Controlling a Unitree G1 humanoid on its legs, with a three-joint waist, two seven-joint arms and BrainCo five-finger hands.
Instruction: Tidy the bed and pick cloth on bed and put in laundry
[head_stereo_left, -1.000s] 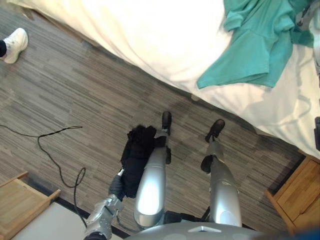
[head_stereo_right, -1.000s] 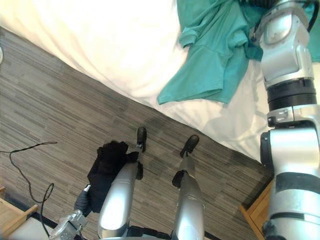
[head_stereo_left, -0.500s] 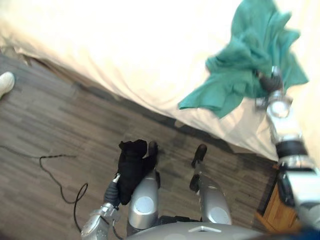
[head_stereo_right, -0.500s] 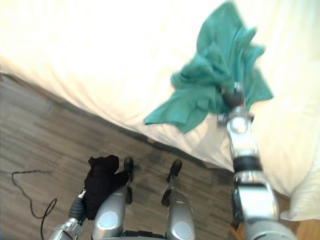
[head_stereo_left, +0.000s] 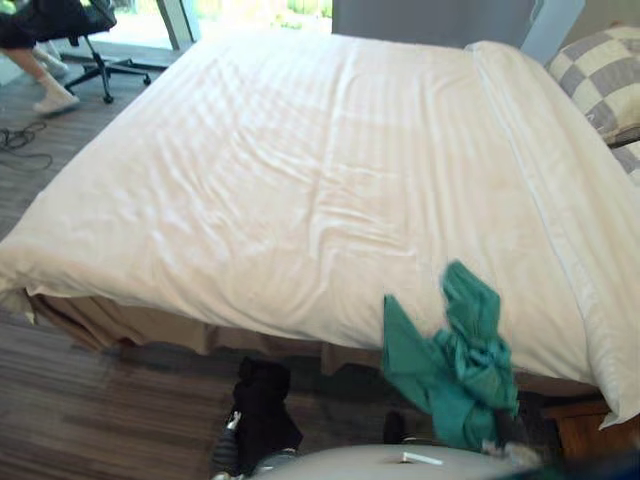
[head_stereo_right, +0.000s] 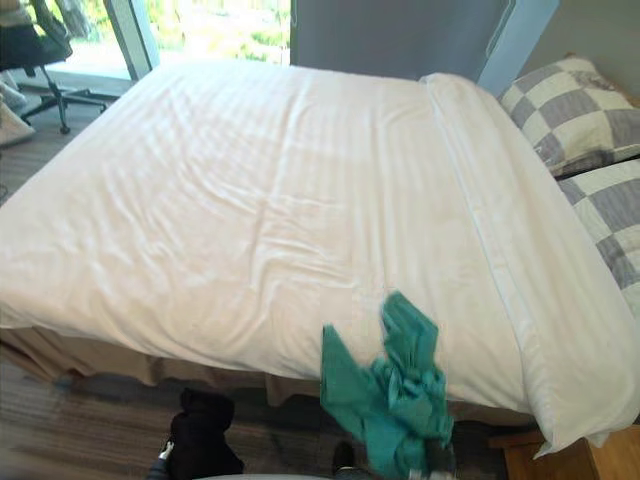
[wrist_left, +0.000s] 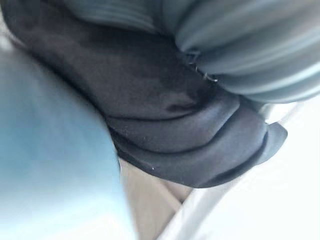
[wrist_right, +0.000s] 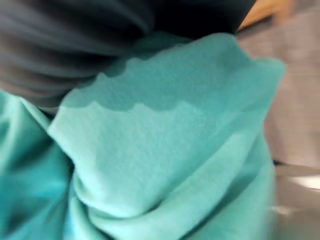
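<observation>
Left hand (wrist_left: 240, 50): black cloth (head_stereo_left: 262, 415) bunched against it, hanging over the grey plank floor (head_stereo_left: 80, 420); grip cannot be told. Right hand (wrist_right: 65, 45): teal cloth (head_stereo_left: 460, 365) bunched against it, hanging at the white duvet's (head_stereo_left: 300, 180) near edge; grip cannot be told. Wooden cabinet (head_stereo_left: 590, 435) sits close right of that hand. Beyond both hands the duvet lies wrinkled. Checked pillows (head_stereo_left: 600, 85) far right. Office chair (head_stereo_left: 75, 25) and a person's leg (head_stereo_left: 45, 85) far left.
</observation>
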